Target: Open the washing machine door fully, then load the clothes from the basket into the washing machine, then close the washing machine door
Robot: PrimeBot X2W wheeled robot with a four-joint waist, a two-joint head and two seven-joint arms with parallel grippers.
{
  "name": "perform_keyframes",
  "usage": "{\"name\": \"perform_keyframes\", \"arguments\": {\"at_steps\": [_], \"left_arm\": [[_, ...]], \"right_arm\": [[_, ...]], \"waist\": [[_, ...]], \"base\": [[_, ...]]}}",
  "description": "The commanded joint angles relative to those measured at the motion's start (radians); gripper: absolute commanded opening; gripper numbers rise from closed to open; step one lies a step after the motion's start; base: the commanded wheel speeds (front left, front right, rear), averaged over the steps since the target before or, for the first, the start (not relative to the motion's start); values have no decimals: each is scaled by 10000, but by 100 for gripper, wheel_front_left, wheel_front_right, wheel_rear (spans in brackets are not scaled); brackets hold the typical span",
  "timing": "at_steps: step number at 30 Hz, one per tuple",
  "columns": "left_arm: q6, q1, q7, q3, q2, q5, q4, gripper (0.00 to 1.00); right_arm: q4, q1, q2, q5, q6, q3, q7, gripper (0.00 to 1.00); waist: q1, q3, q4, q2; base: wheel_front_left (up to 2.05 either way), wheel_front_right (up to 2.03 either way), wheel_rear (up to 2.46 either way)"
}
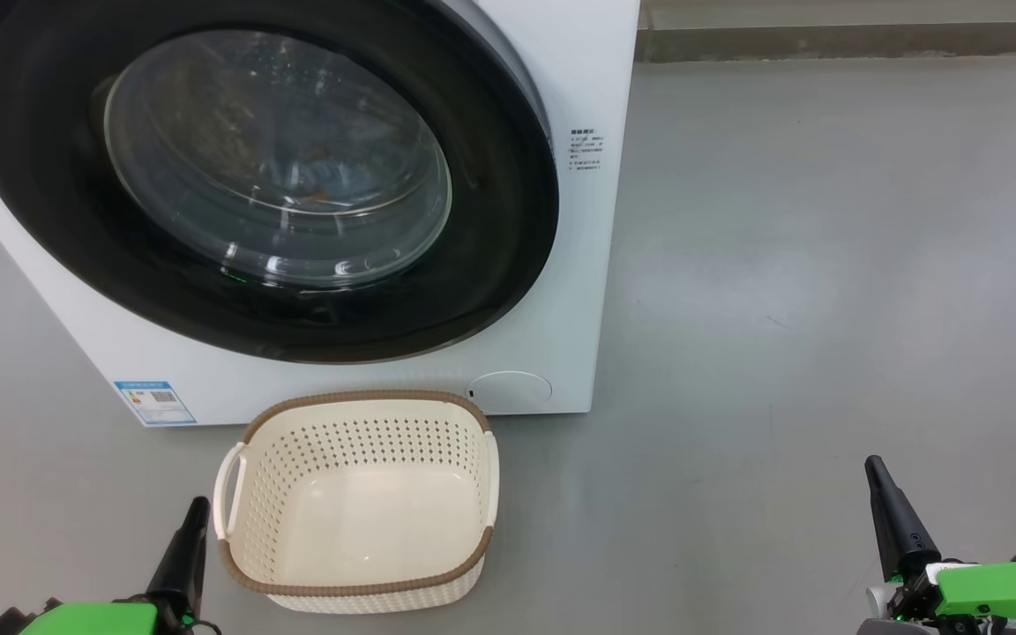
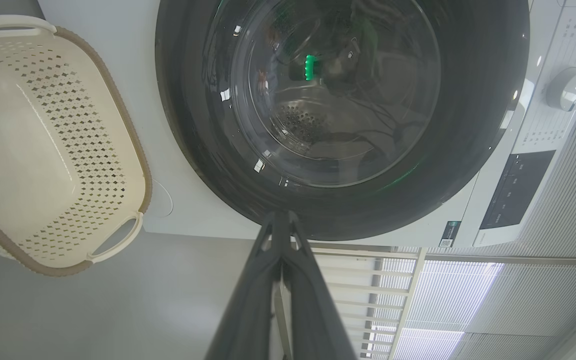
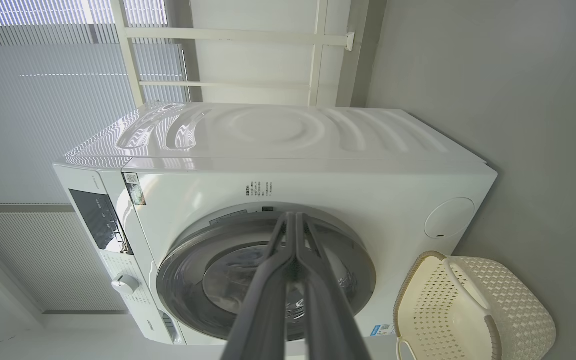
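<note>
The washing machine (image 1: 587, 220) stands ahead on the left, and its door (image 1: 49, 203) stands slightly ajar. Behind the door's glass bowl (image 1: 279, 159) I make out dim orange-brown specks, too unclear to name as the clothes. The basket (image 1: 358, 399) sits on the floor just below the door and holds nothing. To the basket's left is my left gripper (image 1: 195, 510), shut and holding nothing. My right gripper (image 1: 874, 467) is shut and empty at the lower right, far from the basket. Both wrist views look at the door (image 2: 193, 125) (image 3: 183, 260) past shut grippers (image 2: 280, 216) (image 3: 294, 216).
Bare grey floor (image 1: 825, 265) spreads to the right of the machine up to a wall skirting (image 1: 825, 40). A round white flap (image 1: 508, 388) and a blue label sticker (image 1: 155, 401) mark the machine's lower front. The control panel (image 2: 515, 187) and a knob (image 2: 570, 87) lie at the machine's top.
</note>
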Motion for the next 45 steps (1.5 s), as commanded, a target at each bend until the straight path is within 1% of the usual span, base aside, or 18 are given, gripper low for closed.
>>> {"name": "perform_keyframes", "arguments": {"at_steps": [1,45], "left_arm": [[-27,-417,34,354,126,-98,-288,0],[-27,-418,53,378,110,-78,-289,0]], "right_arm": [[-304,-457,-32,115,16,225,71,0],[-303,-458,-25,107,16,215,80,0]], "waist": [[0,0,0,-1],[0,1,0,-1]], "base": [[0,0,0],[0,0,0]]}}
